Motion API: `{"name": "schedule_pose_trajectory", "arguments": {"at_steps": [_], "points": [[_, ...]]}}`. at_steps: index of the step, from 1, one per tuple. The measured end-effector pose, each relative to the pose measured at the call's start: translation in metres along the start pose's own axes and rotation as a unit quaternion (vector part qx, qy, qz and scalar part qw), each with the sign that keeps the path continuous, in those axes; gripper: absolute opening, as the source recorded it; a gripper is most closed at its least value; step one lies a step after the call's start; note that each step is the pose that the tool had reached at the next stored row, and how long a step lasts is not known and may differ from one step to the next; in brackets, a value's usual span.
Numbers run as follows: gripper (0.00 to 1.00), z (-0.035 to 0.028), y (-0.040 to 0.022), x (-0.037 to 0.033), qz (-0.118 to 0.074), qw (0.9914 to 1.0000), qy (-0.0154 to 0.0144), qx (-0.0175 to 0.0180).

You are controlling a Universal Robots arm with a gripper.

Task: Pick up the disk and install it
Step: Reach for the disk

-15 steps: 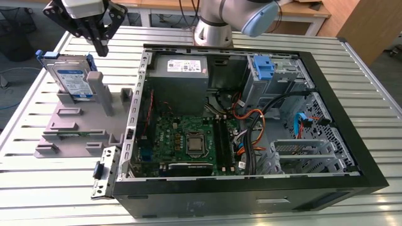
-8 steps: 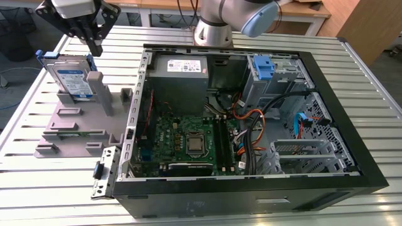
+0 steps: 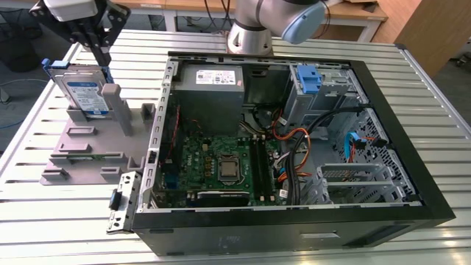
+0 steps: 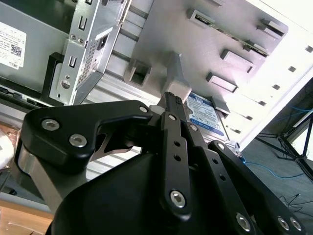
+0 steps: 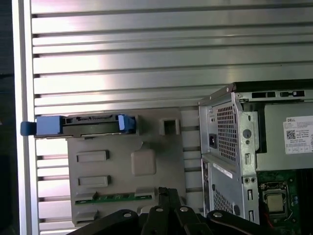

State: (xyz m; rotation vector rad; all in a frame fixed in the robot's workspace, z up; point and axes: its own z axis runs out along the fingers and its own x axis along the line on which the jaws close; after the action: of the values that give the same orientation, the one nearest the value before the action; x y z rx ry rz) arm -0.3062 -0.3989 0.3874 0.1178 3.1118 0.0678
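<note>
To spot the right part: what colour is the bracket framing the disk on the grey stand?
Blue. The bracket shows best in the first wrist view.

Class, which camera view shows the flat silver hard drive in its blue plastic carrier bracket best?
The exterior view: the disk stands upright in the grey plastic holder, label and bracket both visible. The first wrist view shows it edge-on; the second wrist view shows part of its label behind the gripper.
</note>
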Motion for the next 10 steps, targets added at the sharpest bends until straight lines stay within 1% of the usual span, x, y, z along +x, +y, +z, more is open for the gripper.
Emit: {"name": "schedule_pose_trajectory", "arguments": {"at_steps": [10], "points": [[0.11, 0.0, -0.0013, 0.0173, 0.0, 1.0, 0.0, 0.0]]}}
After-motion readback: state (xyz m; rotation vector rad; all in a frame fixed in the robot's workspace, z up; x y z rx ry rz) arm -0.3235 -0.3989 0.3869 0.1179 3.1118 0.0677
